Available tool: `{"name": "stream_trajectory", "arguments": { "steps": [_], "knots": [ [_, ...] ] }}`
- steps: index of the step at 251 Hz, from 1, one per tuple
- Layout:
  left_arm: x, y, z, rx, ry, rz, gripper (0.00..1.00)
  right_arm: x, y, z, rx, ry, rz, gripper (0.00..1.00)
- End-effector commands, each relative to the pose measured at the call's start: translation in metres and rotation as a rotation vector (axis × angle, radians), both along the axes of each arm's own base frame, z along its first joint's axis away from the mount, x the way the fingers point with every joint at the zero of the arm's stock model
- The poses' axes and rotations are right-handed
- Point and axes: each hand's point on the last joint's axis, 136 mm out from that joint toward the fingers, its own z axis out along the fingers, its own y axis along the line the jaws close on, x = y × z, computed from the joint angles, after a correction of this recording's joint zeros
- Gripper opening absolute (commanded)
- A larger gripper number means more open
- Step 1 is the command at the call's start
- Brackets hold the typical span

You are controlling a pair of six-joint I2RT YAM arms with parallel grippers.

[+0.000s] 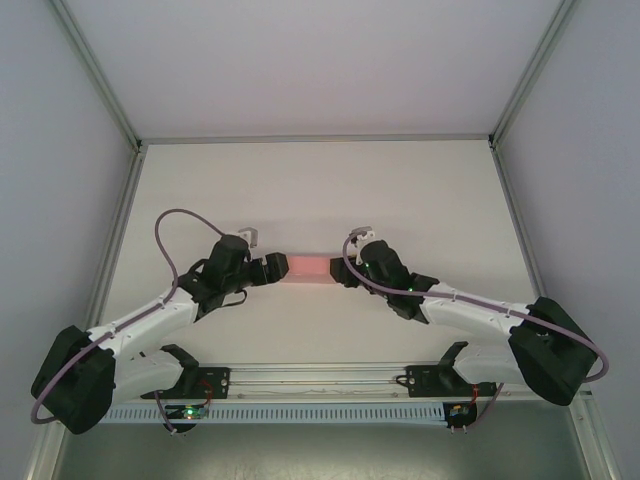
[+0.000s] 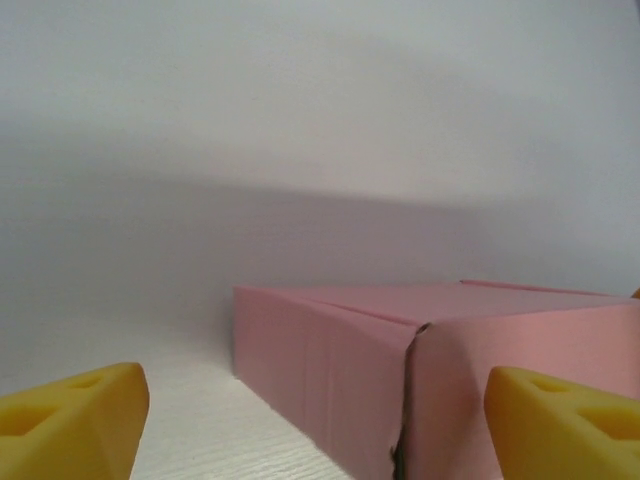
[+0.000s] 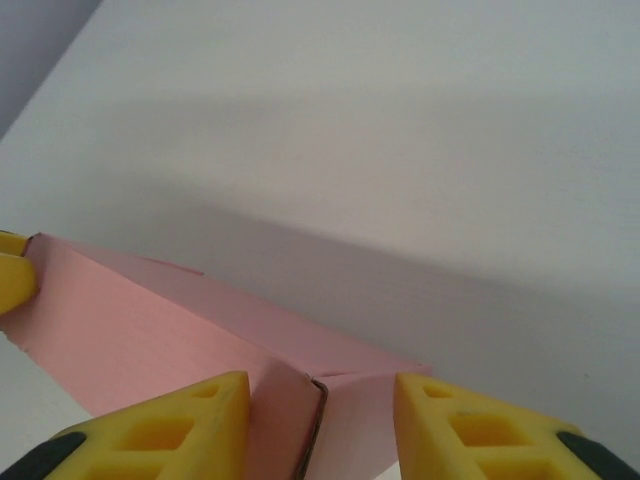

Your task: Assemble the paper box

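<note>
Both left gripper (image 1: 280, 268) and right gripper (image 1: 342, 272) are spread apart mid-frame, so unclamped flaps of the paper box (image 1: 310, 267) could be sprung open.

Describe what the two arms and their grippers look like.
Both arms have white links and black joints: left arm, right arm. A mauve cable loops along each. The left gripper and right gripper are black, with yellow fingers bearing moulded hollows.

On the table (image 1: 300, 190), the paper box (image 1: 310, 267) lies between the left fingers (image 2: 70, 425) and the right fingers (image 3: 170, 430).
</note>
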Motion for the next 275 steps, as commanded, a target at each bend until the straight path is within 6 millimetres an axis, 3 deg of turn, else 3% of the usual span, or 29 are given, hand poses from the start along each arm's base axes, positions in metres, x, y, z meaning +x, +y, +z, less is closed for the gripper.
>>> {"name": "stream_trajectory", "arguments": {
  "steps": [1,44,87,116,126,134,175,214,275],
  "knots": [
    [0.002,0.009,-0.002,0.085,0.029,0.015,0.94,0.004,-0.015,-0.012,-0.083,0.075,-0.049,0.42],
    [0.007,0.001,-0.003,0.090,0.047,-0.017,0.99,0.014,-0.012,-0.003,-0.086,0.073,-0.040,0.46],
    [0.012,-0.006,0.012,0.073,0.008,-0.044,1.00,0.016,-0.007,0.016,-0.051,0.044,-0.014,0.51],
    [0.017,0.000,0.034,0.097,-0.045,-0.031,1.00,0.018,0.001,0.042,-0.030,-0.041,0.069,0.68],
    [0.019,0.008,0.042,0.131,-0.060,-0.001,1.00,0.017,0.005,0.052,-0.037,-0.084,0.124,0.81],
    [0.021,0.018,0.049,0.172,-0.070,0.038,1.00,0.016,0.009,0.061,-0.047,-0.125,0.178,0.98],
    [0.021,0.083,0.080,0.401,-0.119,0.282,1.00,-0.016,0.037,0.087,-0.153,-0.335,0.612,0.98],
    [0.015,0.115,0.101,0.507,-0.150,0.393,1.00,-0.034,0.047,0.068,-0.341,-0.346,0.913,0.99],
    [0.015,0.116,0.105,0.537,-0.179,0.368,1.00,-0.009,0.061,0.024,-0.681,-0.217,0.949,0.99]
  ]
}}
